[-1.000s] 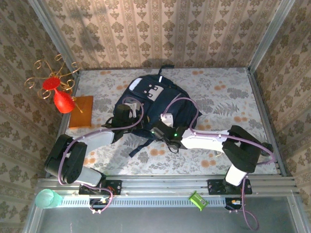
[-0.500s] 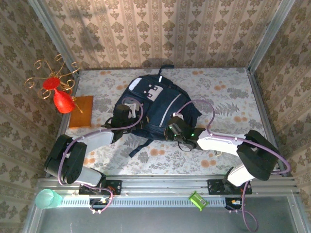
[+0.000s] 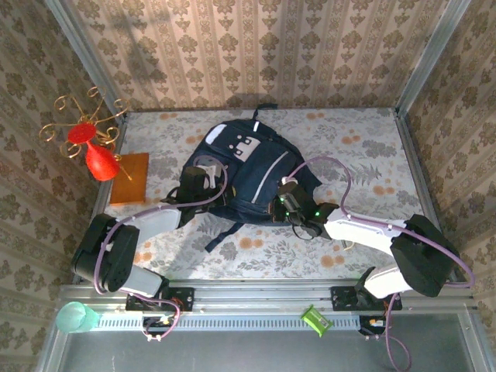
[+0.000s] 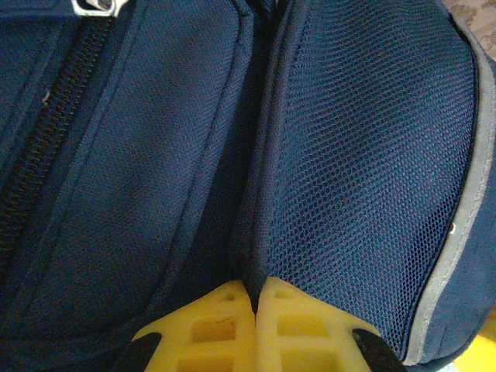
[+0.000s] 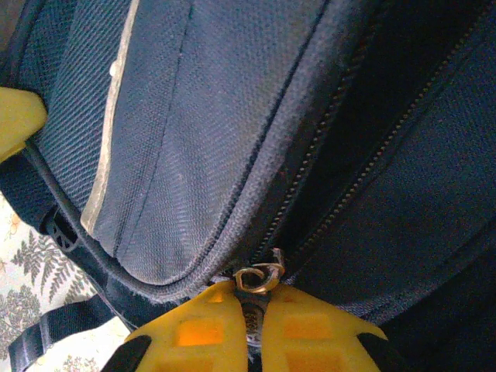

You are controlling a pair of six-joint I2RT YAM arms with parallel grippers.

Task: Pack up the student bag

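big dark navy fabric backpack [image 3: 248, 174] lies mid table [image 3: 364, 163], right claw [image 5: 249, 301] pinched tight on its small metal zip pull [image 5: 260, 277] with the zip track [image 5: 349, 194] running up-right away from it, left claw [image 4: 254, 293] clamped on a fabric fold [image 4: 252, 232] opposite.

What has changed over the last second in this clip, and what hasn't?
The right hand, shut on the zip pull, slid rightward along the near edge of the student bag, its arm swinging out to the right. The left hand stayed pinched on the bag's fabric; the bag did not shift.
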